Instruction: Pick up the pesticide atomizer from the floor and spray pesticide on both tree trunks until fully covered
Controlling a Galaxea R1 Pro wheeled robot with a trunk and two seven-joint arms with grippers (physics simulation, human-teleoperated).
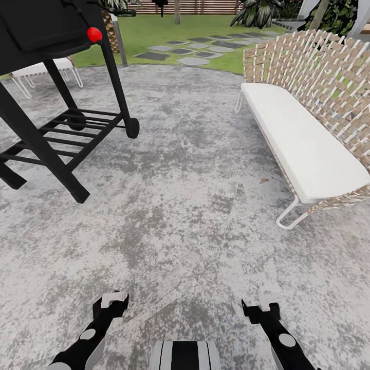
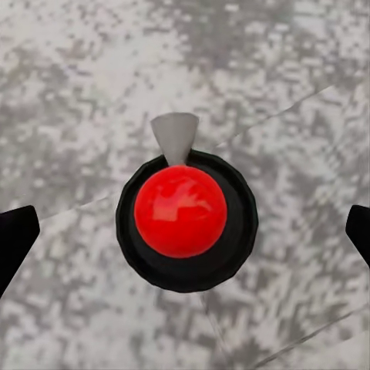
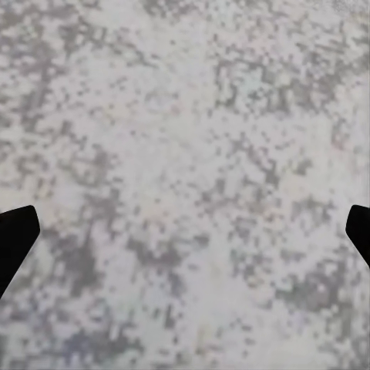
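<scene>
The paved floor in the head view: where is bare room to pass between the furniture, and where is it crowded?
The widest bare stretch of the paved floor runs up the middle, bordered by the black grill cart on the left and the white-cushioned woven bench on the right. It continues toward the lawn. The grill's legs crowd the left edge.

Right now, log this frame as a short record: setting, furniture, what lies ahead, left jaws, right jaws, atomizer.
setting: grey mottled patio
furniture: black grill at left, wicker bench with white cushion at right
ahead: lawn with stepping stones, slat fence beyond
left gripper: jaws open, empty, above the patio
right gripper: jaws open, empty
atomizer: red-topped black round object on the ground under the left gripper, likely it
</scene>
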